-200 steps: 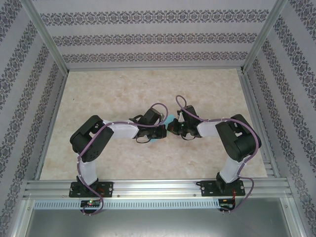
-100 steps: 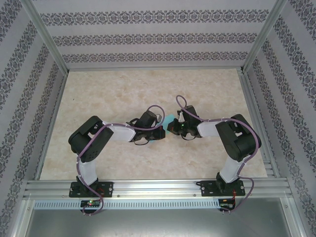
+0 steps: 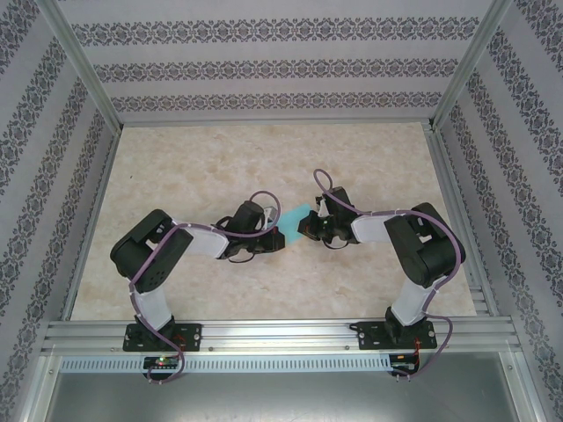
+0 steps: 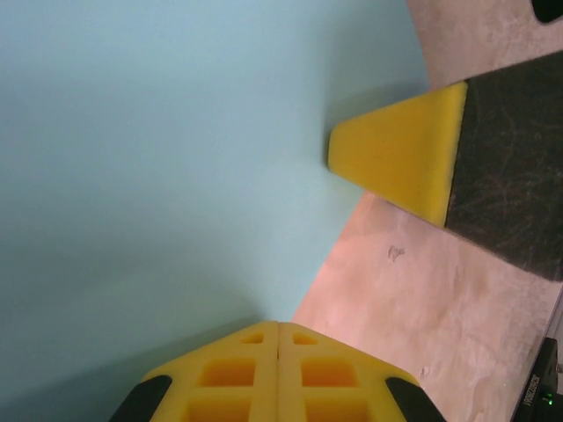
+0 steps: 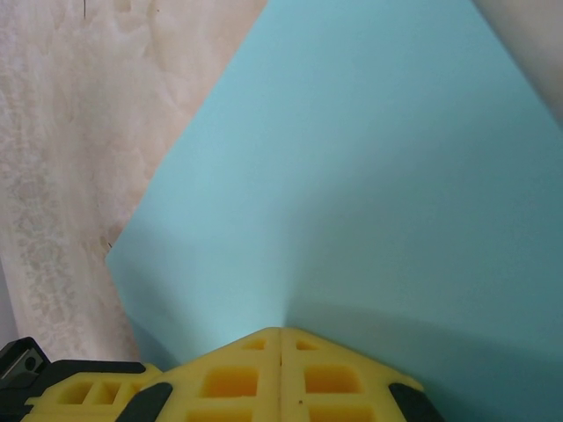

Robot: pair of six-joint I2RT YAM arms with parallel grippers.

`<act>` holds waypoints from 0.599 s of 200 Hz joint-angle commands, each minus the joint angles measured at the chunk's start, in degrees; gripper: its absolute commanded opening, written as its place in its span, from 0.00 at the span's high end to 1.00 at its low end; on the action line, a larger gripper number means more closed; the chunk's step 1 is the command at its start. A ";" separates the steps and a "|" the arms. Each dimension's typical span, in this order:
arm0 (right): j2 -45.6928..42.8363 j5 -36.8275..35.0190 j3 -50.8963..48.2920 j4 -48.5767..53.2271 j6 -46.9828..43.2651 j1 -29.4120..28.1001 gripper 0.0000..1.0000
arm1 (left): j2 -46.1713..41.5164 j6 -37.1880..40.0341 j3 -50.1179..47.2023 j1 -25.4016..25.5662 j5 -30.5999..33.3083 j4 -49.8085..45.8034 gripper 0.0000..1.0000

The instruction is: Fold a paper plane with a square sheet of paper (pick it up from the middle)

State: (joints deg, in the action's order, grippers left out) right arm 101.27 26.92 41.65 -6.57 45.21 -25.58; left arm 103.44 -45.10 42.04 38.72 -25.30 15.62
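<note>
The square sheet of paper [image 3: 292, 221] is turquoise and sits between the two grippers near the table's middle. In the left wrist view the paper [image 4: 176, 158] covers the left side and runs down into my left gripper [image 4: 279, 325], whose yellow fingers are shut on its edge. One fingertip [image 4: 396, 158] of the right gripper touches the paper's right edge there. In the right wrist view the paper [image 5: 352, 176] bends up in a soft crease from my right gripper [image 5: 281, 331], shut on it. From above, the left gripper [image 3: 271, 236] and right gripper [image 3: 305, 229] sit close together.
The beige marbled tabletop [image 3: 220, 158] stretches behind and to both sides of the grippers. Patterned walls and aluminium posts [image 3: 88, 79] close it in at the back and sides. A metal rail [image 3: 281, 334] runs along the near edge at the arm bases.
The left arm has drawn back to the left and lower, so more of the turquoise paper shows between the grippers. The right arm has barely moved.
</note>
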 commanded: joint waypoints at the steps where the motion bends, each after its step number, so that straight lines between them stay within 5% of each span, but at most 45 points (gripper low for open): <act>1: 3.96 -8.28 -2.20 12.00 -1.89 1.79 1.00 | -0.96 2.08 -3.53 -0.66 -1.08 -8.63 0.95; 120: 4.70 -8.54 -2.09 12.40 -2.12 1.83 1.00 | -4.07 3.08 -7.48 -2.75 4.43 -13.93 0.95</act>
State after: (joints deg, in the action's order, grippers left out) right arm 101.62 27.35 42.39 -5.39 45.06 -25.36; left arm 99.04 -42.11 38.76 38.35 -24.86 10.79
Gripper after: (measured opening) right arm 0.050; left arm 0.058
